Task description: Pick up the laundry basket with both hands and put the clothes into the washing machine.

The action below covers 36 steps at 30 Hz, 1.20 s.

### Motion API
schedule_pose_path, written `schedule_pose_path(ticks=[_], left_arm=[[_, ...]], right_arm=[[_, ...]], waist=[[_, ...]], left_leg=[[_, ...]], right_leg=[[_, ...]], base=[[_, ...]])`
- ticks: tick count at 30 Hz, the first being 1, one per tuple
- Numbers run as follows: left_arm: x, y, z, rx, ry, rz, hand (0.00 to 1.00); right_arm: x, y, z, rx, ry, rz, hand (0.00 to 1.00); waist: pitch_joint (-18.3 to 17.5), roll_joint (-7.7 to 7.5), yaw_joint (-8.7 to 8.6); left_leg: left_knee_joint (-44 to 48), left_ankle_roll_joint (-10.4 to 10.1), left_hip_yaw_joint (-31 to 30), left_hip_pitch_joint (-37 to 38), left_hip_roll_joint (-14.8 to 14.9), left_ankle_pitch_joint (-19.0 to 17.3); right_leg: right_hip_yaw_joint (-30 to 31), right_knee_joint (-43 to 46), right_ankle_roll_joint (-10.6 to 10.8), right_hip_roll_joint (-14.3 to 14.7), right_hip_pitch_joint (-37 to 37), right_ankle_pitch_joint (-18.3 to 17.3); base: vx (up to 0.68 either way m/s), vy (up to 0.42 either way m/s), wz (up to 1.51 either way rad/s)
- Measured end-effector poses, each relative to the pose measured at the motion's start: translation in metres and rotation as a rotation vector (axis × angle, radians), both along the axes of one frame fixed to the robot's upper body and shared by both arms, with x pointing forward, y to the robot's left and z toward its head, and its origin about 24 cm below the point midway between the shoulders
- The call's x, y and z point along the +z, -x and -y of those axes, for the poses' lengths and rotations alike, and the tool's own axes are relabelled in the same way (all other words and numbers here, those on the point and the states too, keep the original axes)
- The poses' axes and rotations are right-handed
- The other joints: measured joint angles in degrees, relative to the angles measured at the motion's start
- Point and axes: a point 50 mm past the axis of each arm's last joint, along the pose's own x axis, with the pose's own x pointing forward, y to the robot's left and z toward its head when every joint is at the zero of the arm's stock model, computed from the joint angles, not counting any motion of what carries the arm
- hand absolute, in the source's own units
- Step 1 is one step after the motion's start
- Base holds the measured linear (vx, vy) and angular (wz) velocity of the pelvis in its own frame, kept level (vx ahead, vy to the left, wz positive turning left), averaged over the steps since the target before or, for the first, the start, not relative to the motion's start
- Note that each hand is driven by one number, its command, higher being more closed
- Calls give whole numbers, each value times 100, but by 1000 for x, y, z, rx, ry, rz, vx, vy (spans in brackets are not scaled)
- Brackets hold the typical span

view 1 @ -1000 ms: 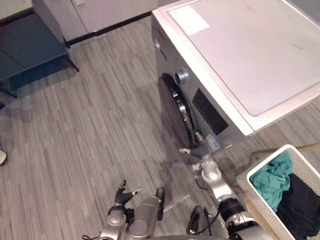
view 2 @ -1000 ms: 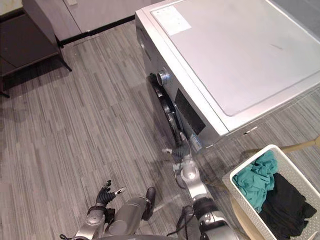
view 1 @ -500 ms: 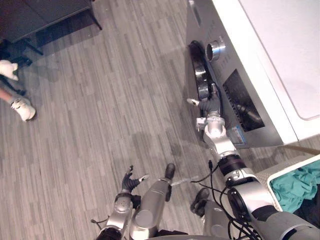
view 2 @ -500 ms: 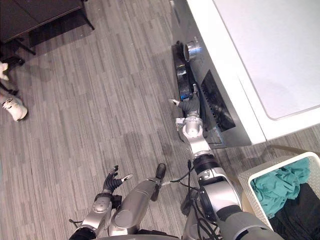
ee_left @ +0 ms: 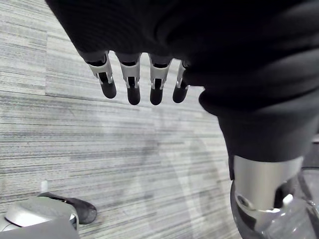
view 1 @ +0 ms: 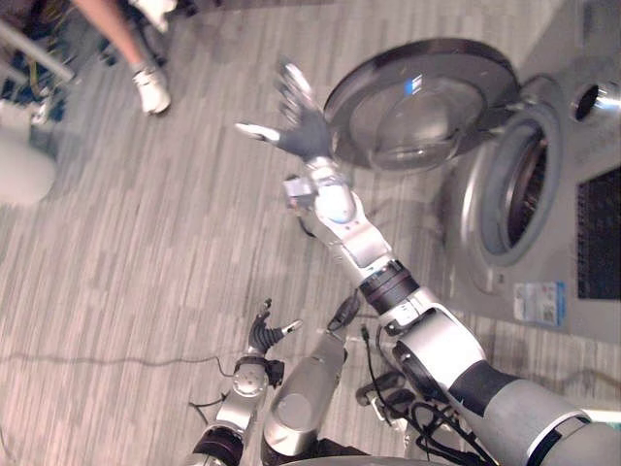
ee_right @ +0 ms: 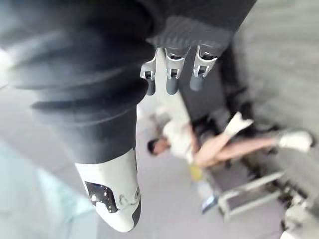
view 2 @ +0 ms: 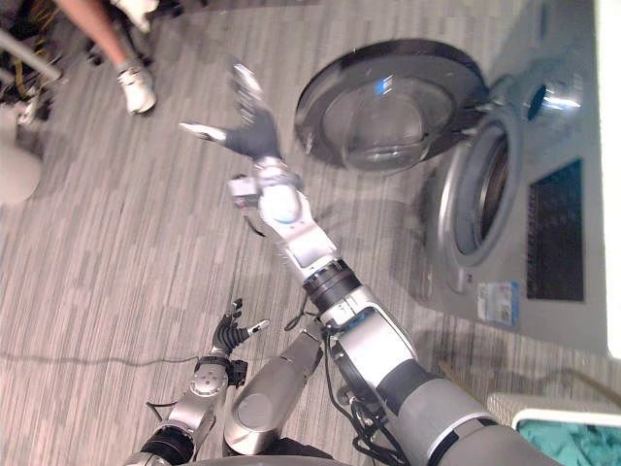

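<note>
teal clothes (view 2: 584, 449) in basket (view 2: 563, 416) (washer (view 2: 548, 243) open)

You are looking at a silver-grey front-loading washing machine (view 1: 572, 252) that is standing at the right of the head views. Its round, dark-rimmed door (view 1: 427, 97) with the bulging glass is hanging wide open, swung out to the left and leaving the dark drum opening (view 1: 524, 189) uncovered. The white laundry basket (view 2: 548, 419) is sitting in the lower right corner of the right eye view, apart from the machine's front, with teal clothes (view 2: 582, 449) lying inside its rim.
</note>
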Motion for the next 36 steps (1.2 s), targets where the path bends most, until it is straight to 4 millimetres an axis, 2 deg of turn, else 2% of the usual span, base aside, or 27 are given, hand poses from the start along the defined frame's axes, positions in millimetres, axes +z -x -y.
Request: schedule_pose_path(ticks=[2,4,5,6,7,9,10,11,12,14,15,16,17,18,19,20,21,22,23,26,29,32,36], left_arm=[[8,-7,2,-4,5,37,0],[18,-19,4,-11,5,83,0],[27,-29,6,-19,3,119,0],[38,-40,9,-28,2,160,0],[44,-45,12,-32,-2,182,0],[69,-68,19,-64,-20,276,0],[76,-74,20,-71,-29,301,0],[92,-86,19,-67,-52,352,0],[98,-91,15,-64,-68,372,0],[121,-112,-2,-24,-152,431,0],[127,-116,-9,-9,-181,444,0],[139,-127,-27,33,-231,454,0],[154,-139,-52,97,-291,458,0],[164,-143,-66,134,-324,465,0],[187,-148,-101,224,-401,483,0],[196,-147,-115,265,-422,494,0],[210,-146,-137,325,-463,504,0],[215,-145,-146,348,-479,503,0],[225,-142,-165,403,-502,494,0],[234,-137,-180,440,-524,498,0],[224,-138,-173,419,-508,474,0],[230,-134,-186,492,-461,481,0],[239,-130,-196,546,-431,505,0]], right_arm=[[-2,4,3,5,-19,5,0],[-12,10,4,25,-12,5,0],[-26,14,2,38,15,-9,0],[-48,17,1,43,80,-35,0],[-63,18,4,43,128,-54,0],[-120,23,19,29,317,-134,0],[-131,24,25,24,348,-155,0],[-149,29,36,14,387,-192,0],[-156,31,40,10,395,-208,0],[-171,38,63,-12,424,-236,0],[-174,39,68,-19,424,-246,0],[-178,38,82,-47,431,-256,0],[-181,41,99,-77,415,-270,0],[-181,42,108,-96,403,-276,0],[-185,44,129,-151,391,-293,0],[-187,43,139,-180,390,-305,0],[-189,43,154,-224,399,-320,0],[-190,43,160,-242,402,-323,0],[-190,43,171,-272,404,-322,0],[-189,48,177,-288,388,-313,0],[-190,50,171,-275,370,-308,0],[-182,53,168,-269,336,-269,0],[-185,62,166,-268,304,-279,0]], waist=[[87,-138,-94],[155,-272,-231],[198,-368,-334],[232,-430,-446],[234,-447,-510],[235,-461,-703],[241,-471,-777],[281,-542,-912],[297,-576,-942],[302,-759,-1092],[302,-812,-1166],[330,-893,-1254],[315,-982,-1270],[320,-1037,-1327],[314,-1139,-1569],[319,-1198,-1627],[323,-1287,-1707],[321,-1302,-1754],[319,-1326,-1869],[321,-1383,-1922],[318,-1410,-1962],[319,-1479,-2009],[319,-1479,-2011]], left_leg=[[53,1,225,-7,80,-1],[74,2,384,-10,213,-1],[74,2,538,-13,352,-1],[77,4,666,-15,479,-2],[72,4,726,-26,530,-2],[58,5,950,-88,684,-1],[53,7,984,-107,708,-1],[40,10,1105,-119,752,2],[37,14,1185,-126,787,5],[-114,45,1394,-141,889,88],[-150,47,1445,-145,910,112],[-150,44,1554,-167,959,125],[-147,35,1663,-242,1009,144],[-155,36,1698,-271,1014,157],[-236,63,1718,-349,1002,230],[-272,77,1759,-361,1006,247],[-278,89,1844,-412,1024,258],[-277,100,1862,-447,1023,266],[-278,123,1908,-532,1026,283],[-289,140,1968,-631,1018,295],[-290,166,1852,-726,1002,322],[-289,160,1813,-854,995,341],[-283,166,1793,-873,996,345]], right_leg=[[230,-36,-10,28,-87,11],[439,-158,-76,159,-155,123],[632,-275,-114,282,-232,244],[829,-415,-156,421,-287,364],[914,-455,-167,471,-330,418],[1228,-528,-198,605,-524,575],[1292,-523,-198,618,-587,594],[1453,-480,-219,624,-719,611],[1526,-452,-238,638,-783,630],[1821,-409,-252,713,-1049,718],[1872,-406,-263,721,-1115,741],[1995,-411,-292,786,-1207,823],[2118,-402,-252,834,-1352,874],[2160,-383,-254,832,-1418,875],[2194,-341,-247,813,-1568,887],[2237,-336,-251,814,-1626,910],[2327,-329,-262,825,-1739,956],[2349,-332,-269,826,-1783,973],[2403,-341,-236,830,-1893,1028],[2493,-347,-204,827,-2038,1073],[2407,-368,-209,815,-2075,1079],[2367,-372,-229,817,-2186,1090],[2341,-371,-243,793,-2170,1099]], base=[[-33,-10,-55],[-66,-11,-67],[-90,-9,-91],[-84,-2,-92],[-103,7,-84],[-112,24,-72],[-116,29,-67],[-97,21,-51],[-152,13,-73],[-144,-11,-67],[-110,-25,-57],[-116,-20,-60],[-114,-6,-62],[-101,-6,-39],[-74,-6,-19],[-62,0,-29],[-41,9,-29],[-34,24,-34],[-29,34,-27],[1,23,-17],[21,-1,14],[-6,-2,5],[14,-5,4]])
